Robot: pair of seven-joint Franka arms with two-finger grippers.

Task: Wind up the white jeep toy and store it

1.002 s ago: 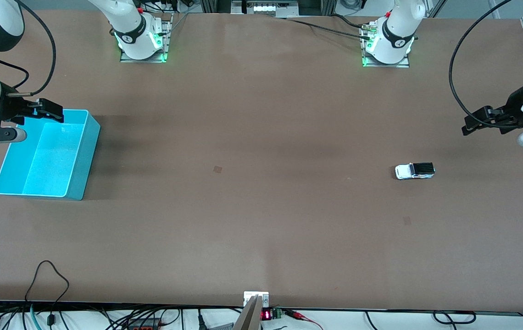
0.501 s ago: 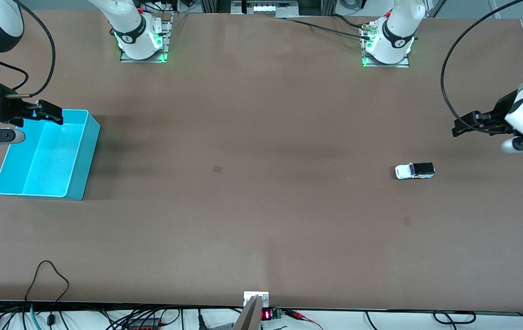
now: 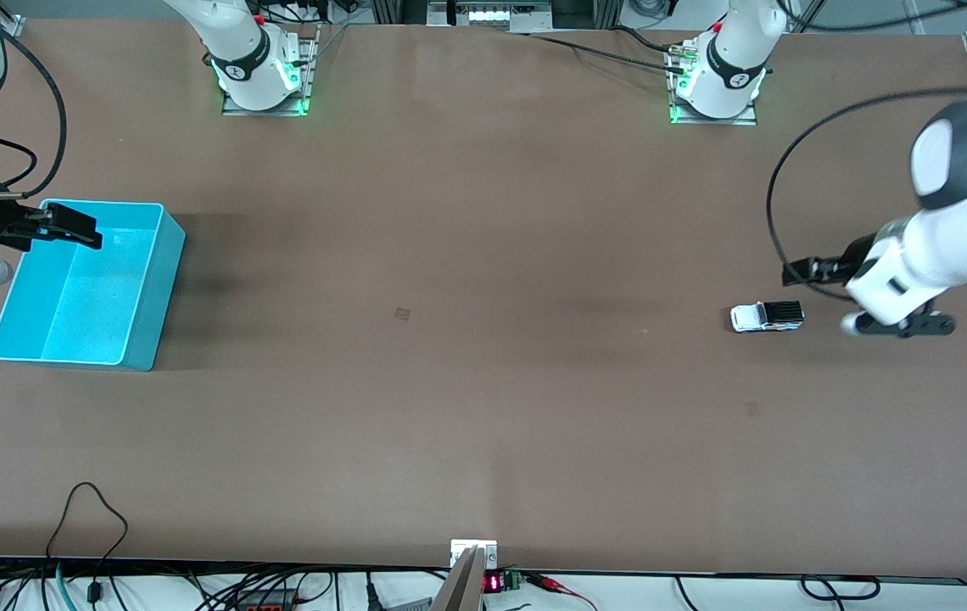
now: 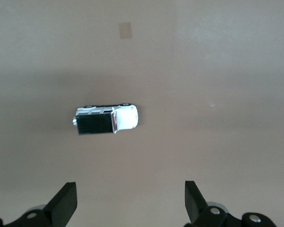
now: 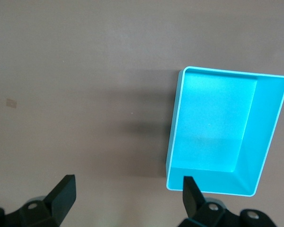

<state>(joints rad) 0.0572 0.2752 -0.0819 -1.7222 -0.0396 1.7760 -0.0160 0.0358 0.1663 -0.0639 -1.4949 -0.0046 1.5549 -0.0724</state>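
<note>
- left gripper [image 3: 802,271] has swung in over the table, now still high above the table near the white jeep toy [image 3: 767,316], fingers spread, nothing held
- jeep lies lengthwise along the table, white hood toward the turquoise bin [image 3: 148,288]
- right gripper [image 3: 76,229] hangs over the bin, fingers apart, empty

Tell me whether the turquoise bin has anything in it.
Empty. The turquoise bin shows only its bare floor in the right wrist view; the white jeep toy stands on the table toward the left arm's end.
</note>
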